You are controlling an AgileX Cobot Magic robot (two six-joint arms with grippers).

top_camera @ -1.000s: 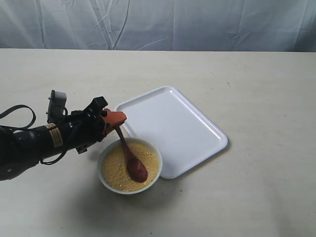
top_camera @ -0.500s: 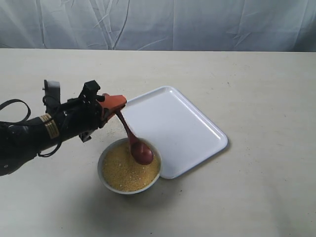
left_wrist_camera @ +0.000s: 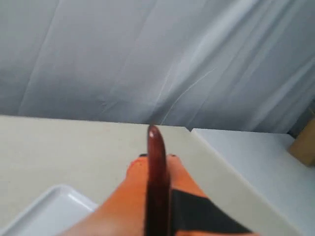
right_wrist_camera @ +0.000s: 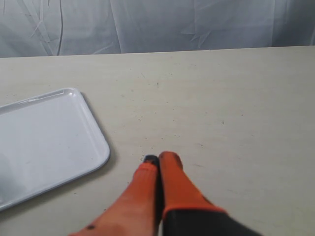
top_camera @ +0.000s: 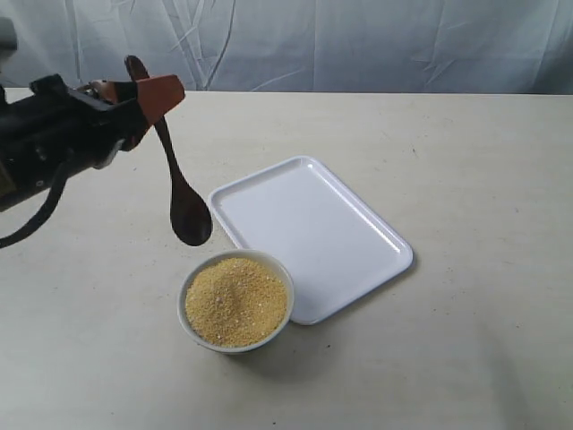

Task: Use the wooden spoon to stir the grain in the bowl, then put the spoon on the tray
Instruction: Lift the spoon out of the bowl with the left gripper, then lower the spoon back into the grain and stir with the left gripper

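the left gripper [top_camera: 152,94] clamped the wooden spoon [top_camera: 179,193] near its handle end, dangling high above the bowl [top_camera: 182,303]; held so, it might swing or slip and miss the tray [top_camera: 313,233].

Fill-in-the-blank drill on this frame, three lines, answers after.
The left gripper holds the dark reddish-brown wooden spoon by its ____.
The flat white rectangular tray beside the small round white bowl of golden-yellow grain is ____.
The right gripper is ____, holding nothing.
Answers: handle; empty; shut.
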